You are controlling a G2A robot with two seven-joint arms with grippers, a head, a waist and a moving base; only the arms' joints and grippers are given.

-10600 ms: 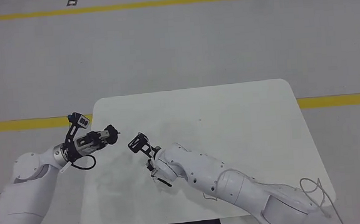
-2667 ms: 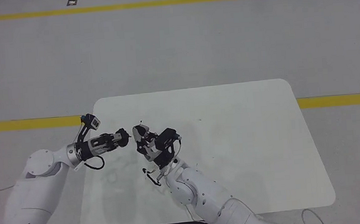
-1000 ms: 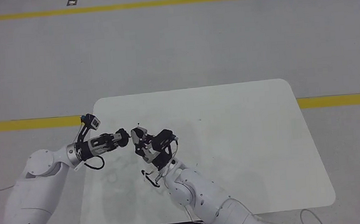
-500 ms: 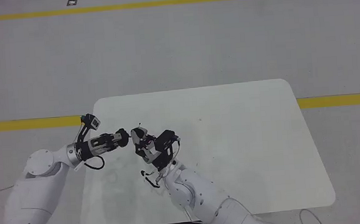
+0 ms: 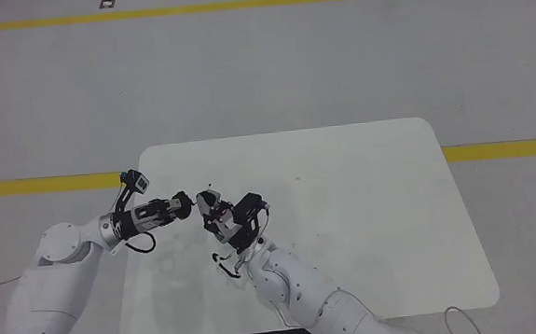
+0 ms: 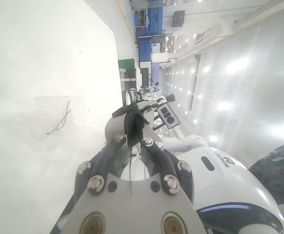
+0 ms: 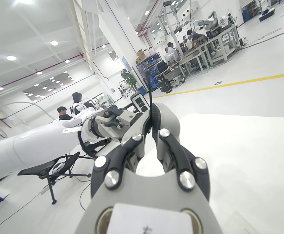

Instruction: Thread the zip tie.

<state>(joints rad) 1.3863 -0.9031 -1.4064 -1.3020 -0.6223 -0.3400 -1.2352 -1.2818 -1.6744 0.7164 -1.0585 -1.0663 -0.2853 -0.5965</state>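
Threading in mid-air, above the left part of the table (image 5: 364, 207). Zip tie (image 7: 148, 93) pinched in the right gripper (image 7: 151, 124), fingers pressed together on it, thin black tail standing up past the tips. Left gripper (image 6: 130, 120) likewise clamped on a thin black strand running back between its fingers, judged to be the other end of the same tie; head too small to make out. Seen from above, both grippers tip to tip, nearly touching.

Likely step: lining the tail up with the slot in the head. Several ways to spoil it from here:

- Slight misalignment of the two wrists, and the tail sliding past the slot instead of into it.
- Too hard a push on so limp a strip, and buckling or bending sideways rather than feeding through.
- Pinching so close to the ends, with little free length, and fingertips knocking together before the tail goes in.
- Loosening either grip to re-take, and dropping the tie onto the table
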